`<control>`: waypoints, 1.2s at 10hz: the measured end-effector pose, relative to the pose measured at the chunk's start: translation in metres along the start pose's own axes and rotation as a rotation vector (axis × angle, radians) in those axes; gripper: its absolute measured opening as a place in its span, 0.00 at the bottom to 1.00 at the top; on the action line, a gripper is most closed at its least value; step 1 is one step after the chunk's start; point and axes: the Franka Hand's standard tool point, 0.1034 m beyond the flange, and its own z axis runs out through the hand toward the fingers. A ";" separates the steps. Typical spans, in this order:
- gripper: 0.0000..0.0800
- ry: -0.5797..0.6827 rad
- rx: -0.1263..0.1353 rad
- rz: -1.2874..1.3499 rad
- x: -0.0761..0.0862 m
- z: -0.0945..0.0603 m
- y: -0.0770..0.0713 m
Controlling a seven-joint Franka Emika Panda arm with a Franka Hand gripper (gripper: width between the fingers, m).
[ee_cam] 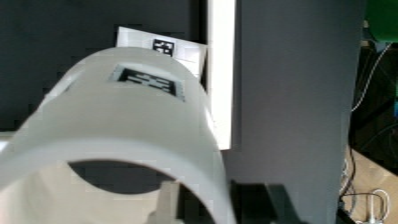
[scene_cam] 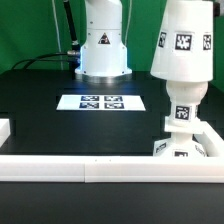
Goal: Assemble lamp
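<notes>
The white tapered shade [scene_cam: 182, 40] hangs at the exterior view's right, wide end down, right above the bulb's thick tagged stem [scene_cam: 182, 112]. The bulb's ball head shows below the shade's rim. The stem stands on the small square base block [scene_cam: 176, 149] in the corner by the white rail. In the wrist view the shade [ee_cam: 125, 110] fills the near field, its dark opening facing the camera. My gripper [ee_cam: 217, 205] is shut on the shade's wall, with a dark finger [ee_cam: 263, 205] on each side. The gripper is mostly out of frame in the exterior view.
The marker board [scene_cam: 100, 102] lies flat mid-table and doesn't show in the wrist view [ee_cam: 160, 45]. A long white rail [scene_cam: 90, 171] runs along the front edge and turns up the exterior view's right side [scene_cam: 214, 138]. The arm's white pedestal [scene_cam: 103, 52] stands behind the board.
</notes>
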 end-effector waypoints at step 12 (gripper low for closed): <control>0.06 -0.023 -0.016 0.008 -0.006 0.054 0.004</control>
